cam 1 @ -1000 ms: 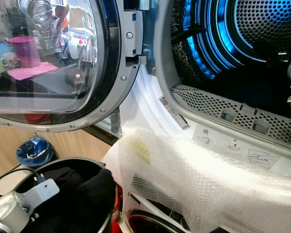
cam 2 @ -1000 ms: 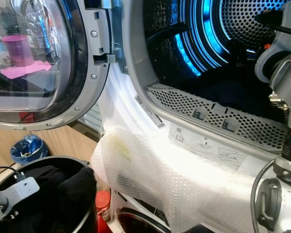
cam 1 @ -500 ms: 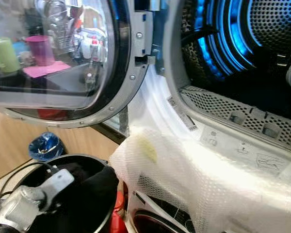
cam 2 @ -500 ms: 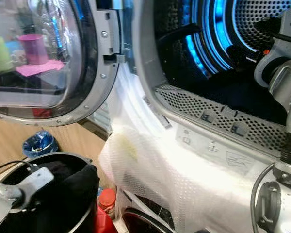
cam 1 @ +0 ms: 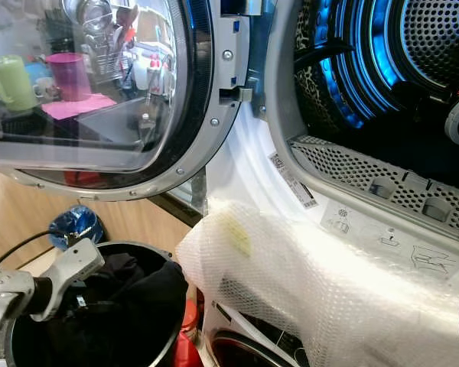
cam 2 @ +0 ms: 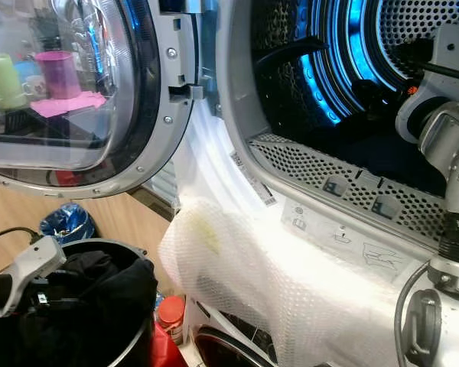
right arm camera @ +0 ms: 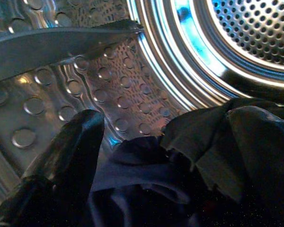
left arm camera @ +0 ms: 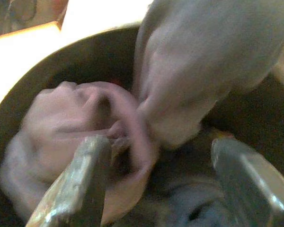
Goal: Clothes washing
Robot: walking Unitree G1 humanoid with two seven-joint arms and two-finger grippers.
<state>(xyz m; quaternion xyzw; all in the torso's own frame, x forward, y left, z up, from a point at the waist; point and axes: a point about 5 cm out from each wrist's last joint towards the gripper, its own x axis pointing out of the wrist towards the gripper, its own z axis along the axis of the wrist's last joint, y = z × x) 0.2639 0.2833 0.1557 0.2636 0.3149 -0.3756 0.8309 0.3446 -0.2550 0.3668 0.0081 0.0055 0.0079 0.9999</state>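
Dark clothes (right arm camera: 189, 184) are lying in the blue-lit drum (cam 2: 344, 69), directly beneath the right tool (right arm camera: 180, 142), whose fingers are standing apart just above them. The left tool (left arm camera: 156, 179) is hovering, fingers spread, over the black basket (cam 1: 99, 336) of laundry (left arm camera: 85, 123) (bunched just ahead of its fingertips), below the open door (cam 1: 99, 84).

Dark clothes (cam 1: 130, 294) are heaped in a round black basket (cam 1: 168, 344) standing on the floor below the open round door (cam 1: 138, 92) of the machine, with folds rising to the basket's rim. More dark clothing (right arm camera: 180, 179) is seen crumpled low inside the perforated steel drum (cam 2: 344, 69), which is lit blue. The machine's front lip is draped with a sheet of bubble wrap (cam 1: 306, 283).
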